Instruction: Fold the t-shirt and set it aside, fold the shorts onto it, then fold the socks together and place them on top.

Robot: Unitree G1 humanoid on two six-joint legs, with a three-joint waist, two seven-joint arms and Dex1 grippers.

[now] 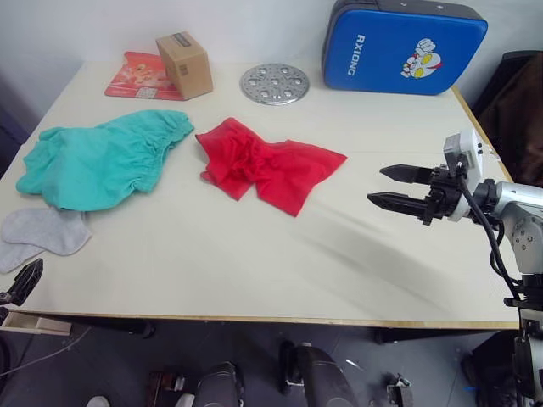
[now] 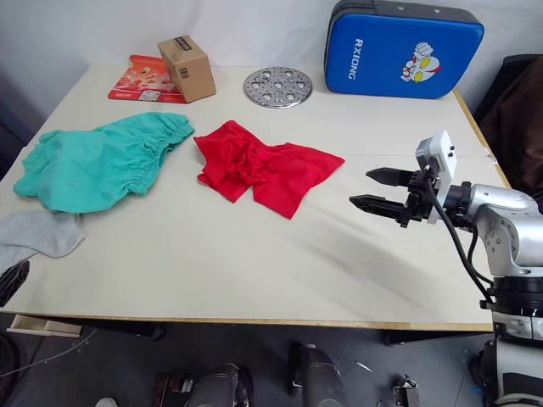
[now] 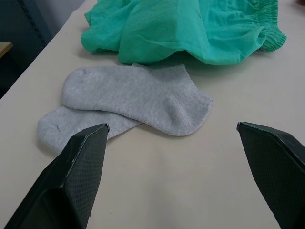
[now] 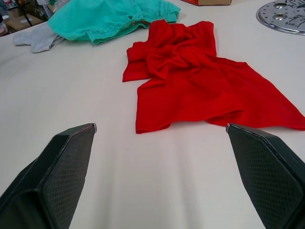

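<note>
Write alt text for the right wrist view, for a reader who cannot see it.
A crumpled red t-shirt lies unfolded on a pale table, ahead of the open right gripper, which holds nothing. Beyond the shirt lie the teal shorts with the grey socks beside them, and a perforated metal disc lies at the far edge.

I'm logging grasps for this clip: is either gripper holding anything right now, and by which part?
Nothing is held. The right gripper is open above the table, short of the t-shirt; the left gripper is open before the socks.
</note>
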